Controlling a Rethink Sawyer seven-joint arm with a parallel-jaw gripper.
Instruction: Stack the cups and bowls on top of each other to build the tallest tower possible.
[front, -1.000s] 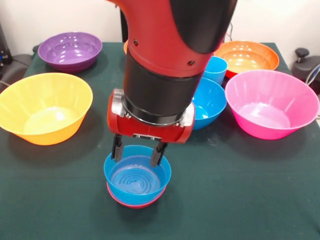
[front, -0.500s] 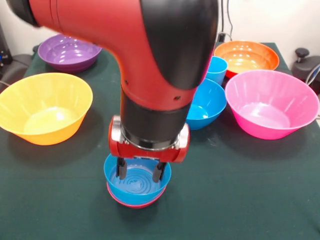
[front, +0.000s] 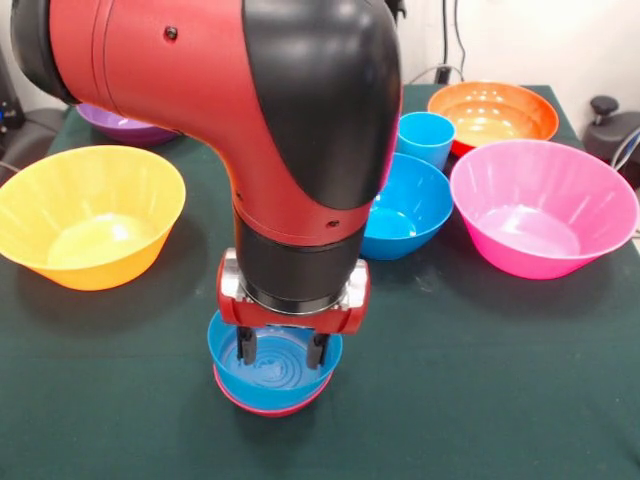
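The gripper (front: 279, 351) reached down inside the small blue bowl (front: 275, 378), its fingers (front: 245, 346) spread apart and gripping nothing. That bowl sat nested in the small red bowl (front: 262, 406), forming the tower in front of the mid-sized blue bowl (front: 410, 205), with the yellow-orange bowl (front: 85, 215) off to the tower's left.

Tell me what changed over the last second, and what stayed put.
The gripper came down from the rim of the small blue bowl into it, and its open fingers stayed just as far apart. Nothing was grasped or released. The blue bowl stays nested in the small red bowl; the other bowls and the light blue cup did not move.
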